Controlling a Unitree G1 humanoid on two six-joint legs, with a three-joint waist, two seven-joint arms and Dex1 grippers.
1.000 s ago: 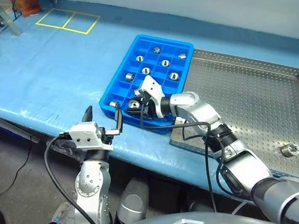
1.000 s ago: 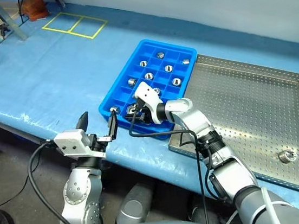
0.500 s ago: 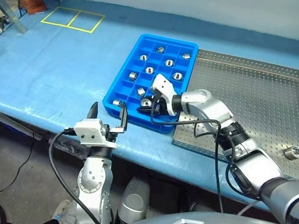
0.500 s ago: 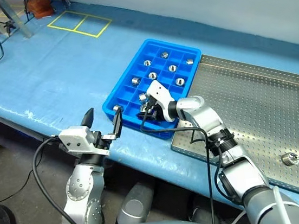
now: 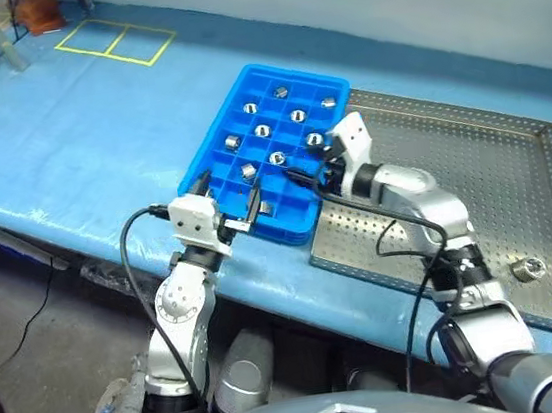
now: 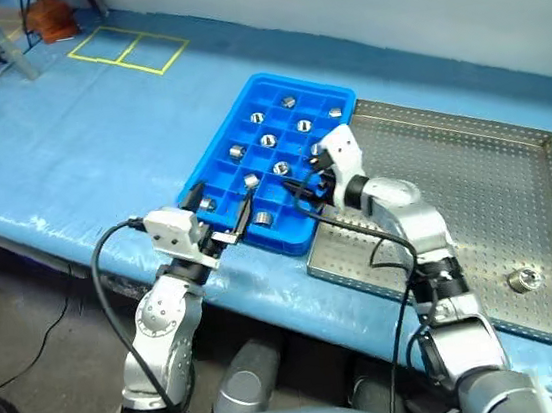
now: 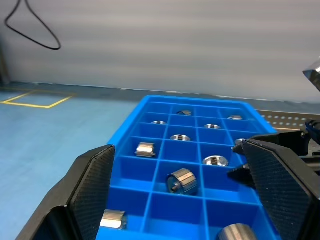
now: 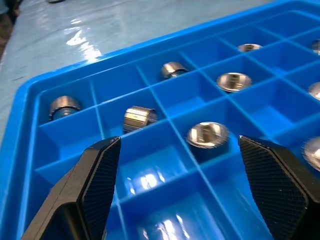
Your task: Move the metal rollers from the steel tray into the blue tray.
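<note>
Spreading wide and holding nothing, the right gripper [image 8: 175,175] is seen over the blue tray [image 5: 211,152], near the tray's edge toward the steel tray [image 5: 515,187]; the left gripper [image 7: 182,200] is likewise held wide and unloaded at the blue tray's near end, just above its rim. The blue tray is laid with its long axis running away from the robot and slightly rightward, and its long right side lies just beside the steel tray's left rim. About ten rollers [image 5: 263,130] are counted in its compartments, one per cell. About half are stood on end with the hollow centre facing up, as with the one [image 8: 208,134] between the right fingers [image 8: 95,185]; the rest are tipped on their sides, among them one [image 7: 182,181] in the middle of the left wrist view and another [image 8: 139,117] in the right wrist view. A single roller [image 5: 528,269] is left on the steel tray, near its front right corner, well apart from both grippers. Black cables are looped from each wrist. Both trays are set on a table [image 5: 75,130] covered in blue sheeting, a grey wall is seen behind it, and yellow tape squares [image 5: 115,42] are marked at the far left.
</note>
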